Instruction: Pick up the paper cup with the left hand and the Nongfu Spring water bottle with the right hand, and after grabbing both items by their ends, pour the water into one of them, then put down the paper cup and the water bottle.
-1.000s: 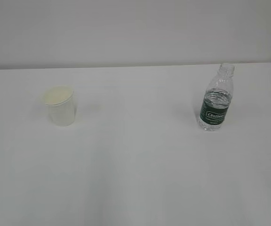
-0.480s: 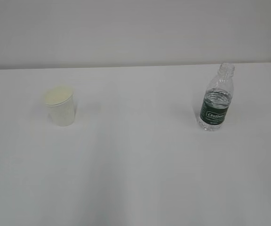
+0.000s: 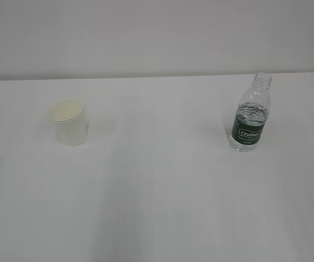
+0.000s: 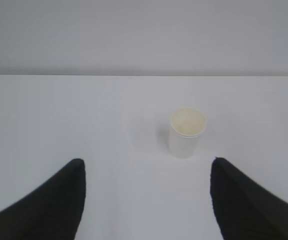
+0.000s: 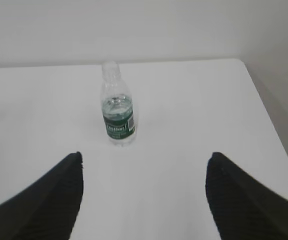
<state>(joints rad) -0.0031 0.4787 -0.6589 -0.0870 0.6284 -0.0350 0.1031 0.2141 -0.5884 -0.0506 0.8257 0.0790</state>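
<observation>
On the white worktop (image 3: 157,207), my two pincers, left (image 4: 146,200) and right (image 5: 144,200), are spread wide with nothing in them, and a clumsy grab could tip the light paper cup (image 3: 70,124) or the open C'estbon water bottle (image 3: 250,117).

The paper cup (image 3: 70,125) stands upright on the table (image 3: 162,196) at the left; the C'estbon water bottle (image 3: 250,115) stands upright at the right, well apart from it. The cup (image 4: 186,132) lies ahead of the left hand (image 4: 145,165), nearer its right finger (image 4: 249,205). The bottle (image 5: 117,112) lies ahead of the right hand (image 5: 144,157), nearer its left finger (image 5: 49,200).
</observation>
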